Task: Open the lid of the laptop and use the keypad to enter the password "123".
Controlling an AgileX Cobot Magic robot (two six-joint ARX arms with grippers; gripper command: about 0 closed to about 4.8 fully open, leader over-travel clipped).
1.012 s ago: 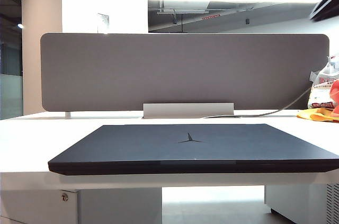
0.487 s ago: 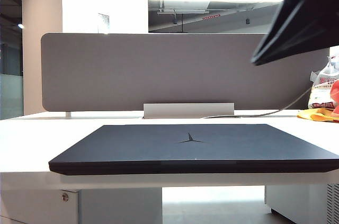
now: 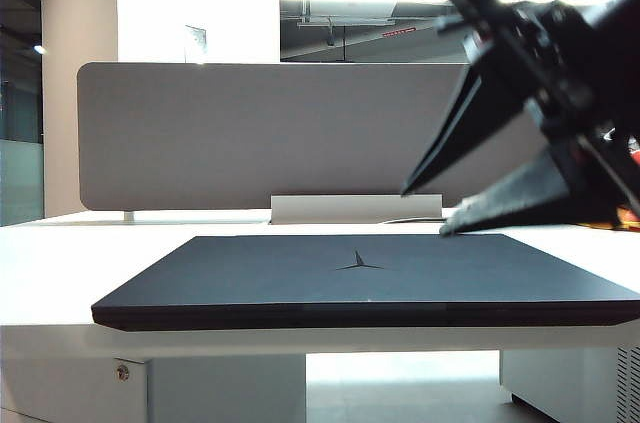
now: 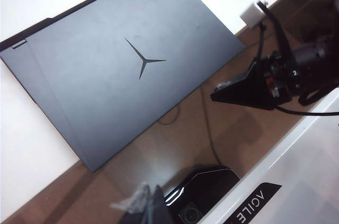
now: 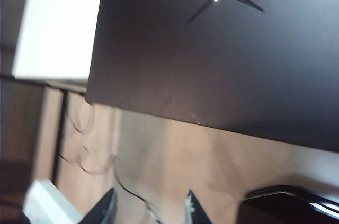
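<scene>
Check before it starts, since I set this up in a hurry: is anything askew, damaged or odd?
Nothing stands out. The laptop lies flat and square on the table, lid shut and unmarked. The right hand hangs part open in front of its near edge, toward the right; the left hand is shut, off the laptop.

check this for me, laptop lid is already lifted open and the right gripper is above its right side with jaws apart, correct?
Not quite. The lid is shut flat on the laptop, as the exterior view shows, star emblem facing up. The right gripper is off the laptop, in front of its near edge, with its jaws apart.
</scene>
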